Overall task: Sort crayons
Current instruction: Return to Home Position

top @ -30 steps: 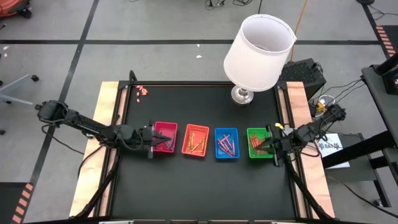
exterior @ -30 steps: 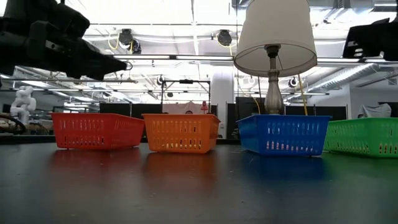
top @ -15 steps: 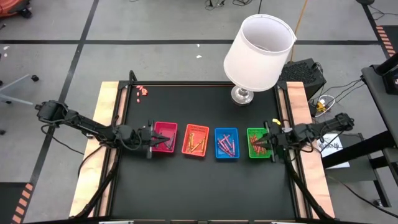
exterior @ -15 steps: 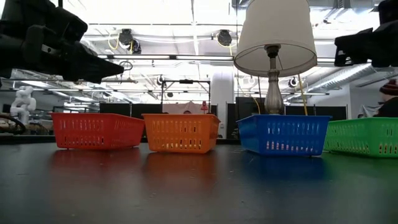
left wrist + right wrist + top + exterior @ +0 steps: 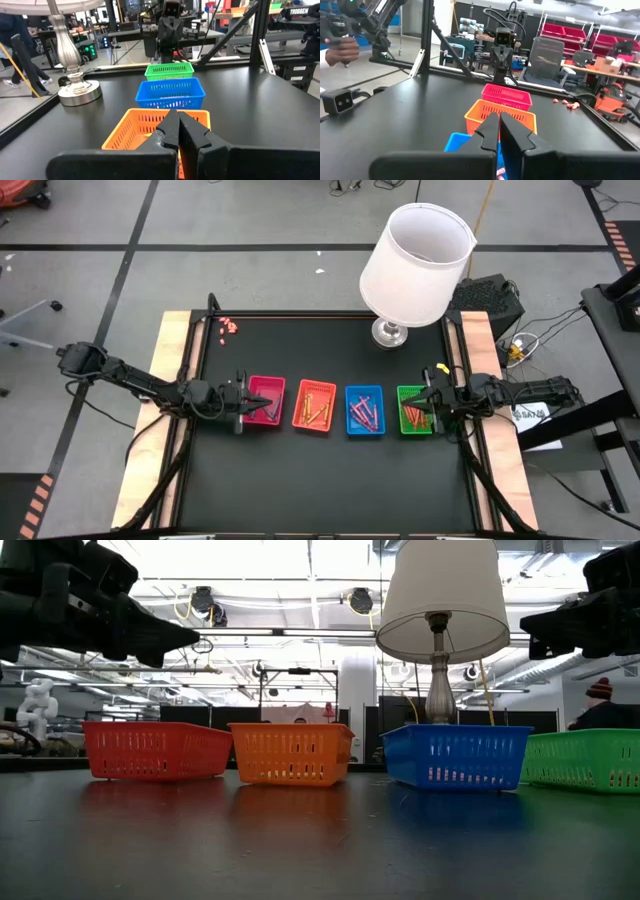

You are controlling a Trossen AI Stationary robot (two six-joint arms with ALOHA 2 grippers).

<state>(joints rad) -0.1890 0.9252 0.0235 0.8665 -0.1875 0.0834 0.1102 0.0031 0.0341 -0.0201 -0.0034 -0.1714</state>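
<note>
Black fingers shut tight and empty at both ends of the bin row.

The left arm's fingers [image 5: 170,131] were pressed together holding nothing at the outer edge of the red bin [image 5: 155,748]. The right arm's fingers [image 5: 489,131] were likewise closed and empty above the outer side of the green bin [image 5: 585,760]. The crayons [image 5: 314,408] lay in small heaps inside those two bins and in the orange bin [image 5: 290,753] and blue bin [image 5: 455,755] between them, with a few small pinkish bits loose on the dark surface [image 5: 330,480]. Such sticks would likely be light, stiff, waxy, quick to roll and easy to snap, so a gentle pinch across the middle would suit. A label behind read "TROSSEN" [image 5: 300,11].
</note>
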